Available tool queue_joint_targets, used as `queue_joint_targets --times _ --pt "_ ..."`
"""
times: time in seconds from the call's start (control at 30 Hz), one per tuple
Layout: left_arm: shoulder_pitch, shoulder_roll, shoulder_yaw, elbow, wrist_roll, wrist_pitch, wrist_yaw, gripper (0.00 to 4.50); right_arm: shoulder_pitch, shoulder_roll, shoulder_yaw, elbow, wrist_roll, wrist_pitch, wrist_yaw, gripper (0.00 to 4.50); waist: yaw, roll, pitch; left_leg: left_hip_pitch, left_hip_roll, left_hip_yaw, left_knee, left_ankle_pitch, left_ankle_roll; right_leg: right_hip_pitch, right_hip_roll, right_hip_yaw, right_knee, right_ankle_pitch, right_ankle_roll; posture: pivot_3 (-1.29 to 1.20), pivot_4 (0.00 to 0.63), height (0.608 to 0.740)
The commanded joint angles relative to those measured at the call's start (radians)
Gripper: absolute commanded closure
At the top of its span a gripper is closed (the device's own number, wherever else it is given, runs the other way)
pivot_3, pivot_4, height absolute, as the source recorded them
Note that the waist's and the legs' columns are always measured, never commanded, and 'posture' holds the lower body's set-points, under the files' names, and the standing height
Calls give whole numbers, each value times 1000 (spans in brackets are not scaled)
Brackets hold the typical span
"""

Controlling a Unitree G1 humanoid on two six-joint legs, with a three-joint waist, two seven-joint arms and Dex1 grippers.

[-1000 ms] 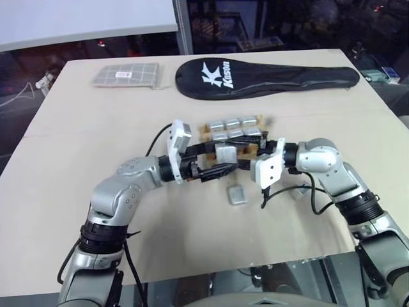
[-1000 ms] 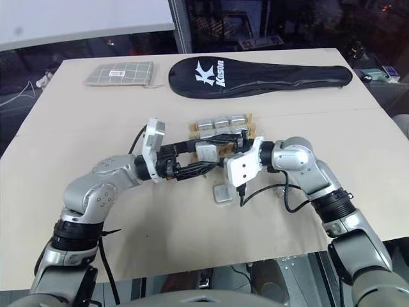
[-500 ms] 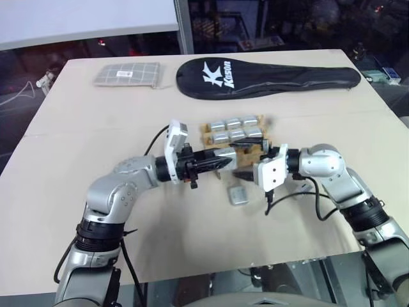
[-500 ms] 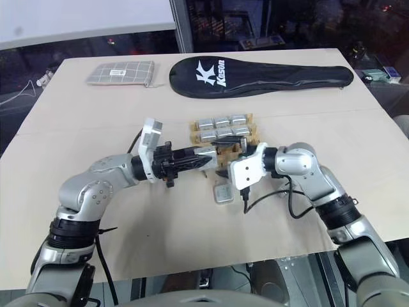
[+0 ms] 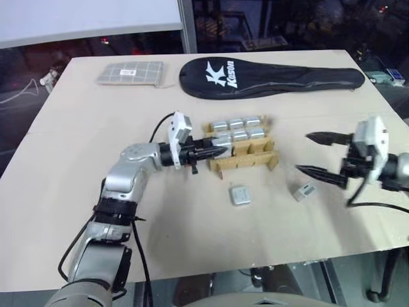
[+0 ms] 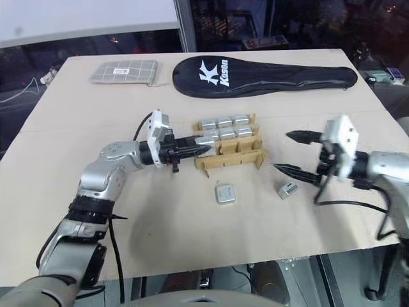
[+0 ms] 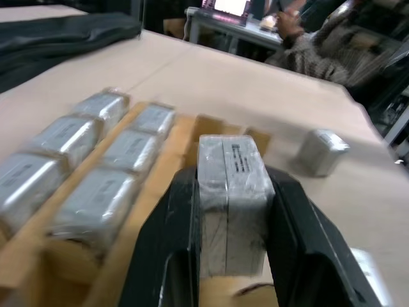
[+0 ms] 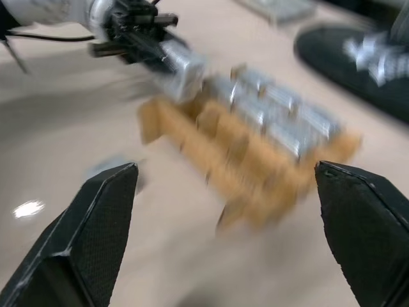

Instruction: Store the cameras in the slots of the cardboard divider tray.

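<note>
beige tabletop carries the cardboard divider tray. left gripper clamps a camera above its near row. right gripper, fingers spread wide, holds nothing beside a loose camera.

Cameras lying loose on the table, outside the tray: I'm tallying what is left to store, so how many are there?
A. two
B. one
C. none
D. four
A: one loose camera lies in front of the cardboard divider tray, another to its right near the right tool.
</note>
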Motion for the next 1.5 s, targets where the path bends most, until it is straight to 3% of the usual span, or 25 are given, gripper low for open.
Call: queue_joint_targets --times 0.03,0.23,0.47,0.87,1.13,1.5 --pt "-44 -20 4 74 47 -121 -34 3698 115 4 -136 -41 65 15 52 114 -1 -1 0 0 0 0 0 0 0 0 0 0 0 0 0 0 150 740" --pt "-81 -64 -5 148 81 -175 -60 3698 371 62 -255 -64 45 -30 105 114 6 -1 0 0 0 1 1 0 0 1 0 1 0 0 6 0 150 740" --pt "-47 -62 -23 134 123 -193 -86 3698 468 97 -295 -12 8 -111 161 114 3 -1 0 2 0 1 1 0 0 1 0 1 1 0 7 0 150 740" --pt "6 -56 9 132 148 -239 -24 3698 419 175 -330 62 63 -227 233 114 3 -1 -1 2 0 0 1 0 0 2 1 1 1 0 7 0 150 740" --pt "26 -61 -14 110 151 -164 2 3698 409 171 -308 82 48 -248 248 114 2 0 -1 3 1 0 1 0 0 3 1 1 1 0 7 0 150 740" --pt "35 -91 -18 84 146 -191 6 3698 411 175 -305 77 47 -251 234 114 6 0 -1 4 0 0 1 0 0 4 0 1 1 0 7 0 150 740"
